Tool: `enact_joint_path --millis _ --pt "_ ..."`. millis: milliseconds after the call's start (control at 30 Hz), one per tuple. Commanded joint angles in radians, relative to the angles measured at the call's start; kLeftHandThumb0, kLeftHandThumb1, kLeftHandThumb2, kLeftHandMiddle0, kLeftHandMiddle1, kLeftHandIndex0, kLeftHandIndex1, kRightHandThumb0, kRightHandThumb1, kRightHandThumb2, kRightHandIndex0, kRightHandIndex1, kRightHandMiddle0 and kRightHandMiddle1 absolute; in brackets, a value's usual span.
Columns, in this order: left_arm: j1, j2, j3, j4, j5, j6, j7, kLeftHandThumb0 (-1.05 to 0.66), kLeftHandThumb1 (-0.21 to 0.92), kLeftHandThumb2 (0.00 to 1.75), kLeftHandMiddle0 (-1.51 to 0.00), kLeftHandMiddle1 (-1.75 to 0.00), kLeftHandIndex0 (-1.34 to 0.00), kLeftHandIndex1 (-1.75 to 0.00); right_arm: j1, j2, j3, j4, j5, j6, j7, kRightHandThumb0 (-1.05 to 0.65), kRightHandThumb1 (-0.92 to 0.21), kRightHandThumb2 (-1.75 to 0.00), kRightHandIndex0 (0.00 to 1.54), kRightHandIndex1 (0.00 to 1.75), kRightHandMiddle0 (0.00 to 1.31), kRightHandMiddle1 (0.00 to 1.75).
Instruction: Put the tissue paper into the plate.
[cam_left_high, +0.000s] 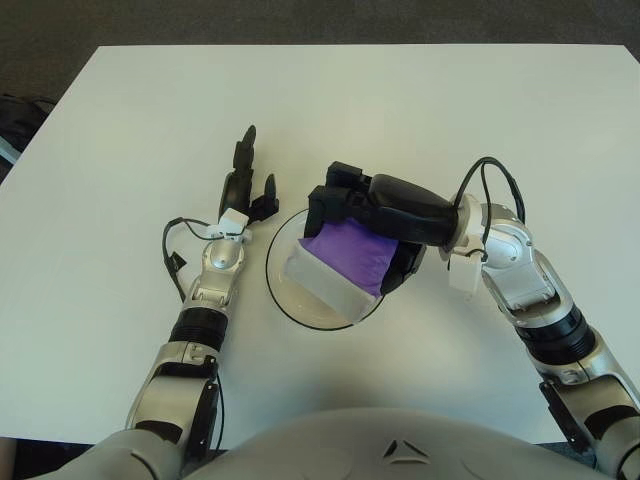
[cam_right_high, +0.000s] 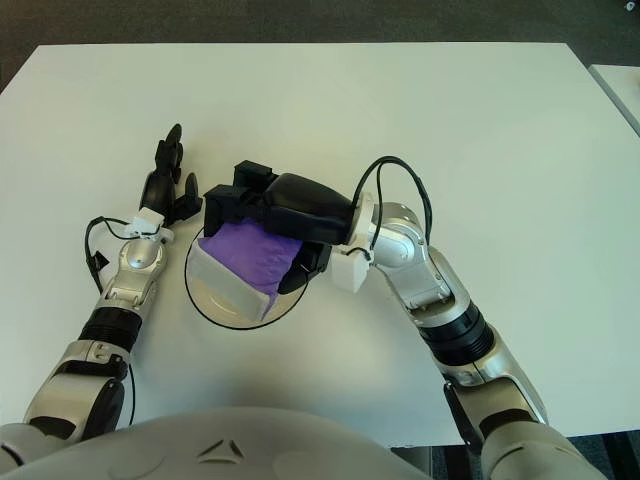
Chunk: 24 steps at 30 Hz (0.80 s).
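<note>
I see my right hand (cam_left_high: 350, 205) over the plate (cam_left_high: 285, 295), its dark fingers (cam_left_high: 335, 190) curled around the top of the purple tissue paper pack (cam_left_high: 345, 255). The pack is held tilted above the plate, its pale end (cam_left_high: 320, 285) toward the near rim. My left hand (cam_left_high: 245, 190) shows just left of the plate on the white surface (cam_left_high: 400, 100), fingers stretched out and holding nothing.

One tissue pack (cam_left_high: 345, 262), one plate (cam_left_high: 285, 292), two hands.
</note>
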<state>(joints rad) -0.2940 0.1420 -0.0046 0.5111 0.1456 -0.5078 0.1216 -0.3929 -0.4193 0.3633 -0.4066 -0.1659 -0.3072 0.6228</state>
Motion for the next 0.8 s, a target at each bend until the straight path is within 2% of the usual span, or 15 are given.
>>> enact_joint_path --millis 0,533,767 --pt "0.147 -0.029 -0.022 0.106 0.017 0.021 0.006 -0.85 0.92 0.88 -0.16 -0.01 0.00 -0.28 0.000 0.002 -0.003 0.004 0.009 -0.025 0.003 0.00 -0.10 -1.56 0.77 1.73 0.54 1.75" --pt "0.149 -0.039 -0.019 0.108 0.008 0.028 0.006 -0.84 0.92 0.88 -0.16 -0.01 0.00 -0.24 -0.022 0.033 -0.003 0.042 -0.067 -0.030 -0.041 0.00 -0.09 -1.58 0.78 1.73 0.55 1.75" --pt "0.153 -0.035 -0.023 0.107 0.008 0.005 -0.002 -0.84 0.92 0.91 -0.15 0.00 0.00 -0.22 -0.041 0.044 -0.009 0.061 -0.089 -0.019 -0.048 0.00 -0.08 -1.59 0.80 1.72 0.56 1.75"
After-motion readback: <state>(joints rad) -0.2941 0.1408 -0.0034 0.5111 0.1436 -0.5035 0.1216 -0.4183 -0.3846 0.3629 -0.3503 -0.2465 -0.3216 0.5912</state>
